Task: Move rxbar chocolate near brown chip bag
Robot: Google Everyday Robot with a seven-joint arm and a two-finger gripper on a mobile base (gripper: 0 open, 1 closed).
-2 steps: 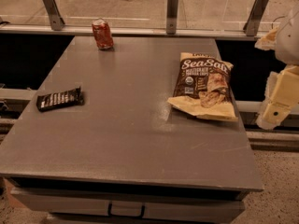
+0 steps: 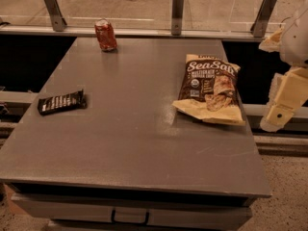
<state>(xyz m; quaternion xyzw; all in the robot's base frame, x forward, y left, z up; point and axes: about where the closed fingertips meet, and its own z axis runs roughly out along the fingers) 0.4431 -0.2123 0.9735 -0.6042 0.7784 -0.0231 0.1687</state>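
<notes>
Hand [image 2: 278, 110] hangs off the right edge of the bench [image 2: 130, 153], just beside the chip bag [image 2: 210, 88], with nothing visible in it. It is open. Chocolate bar [image 2: 61, 102] lies flat near the left edge, well apart from the bag.

Risks, as we judge them: the reach must cross over the bag, so the arm could snag or shove it. The bar is thin and flat, so a grasp may slip or push it off the left edge.

Count: one bar, one bag, one soda can [image 2: 105, 34] at the far edge, one hand.
</notes>
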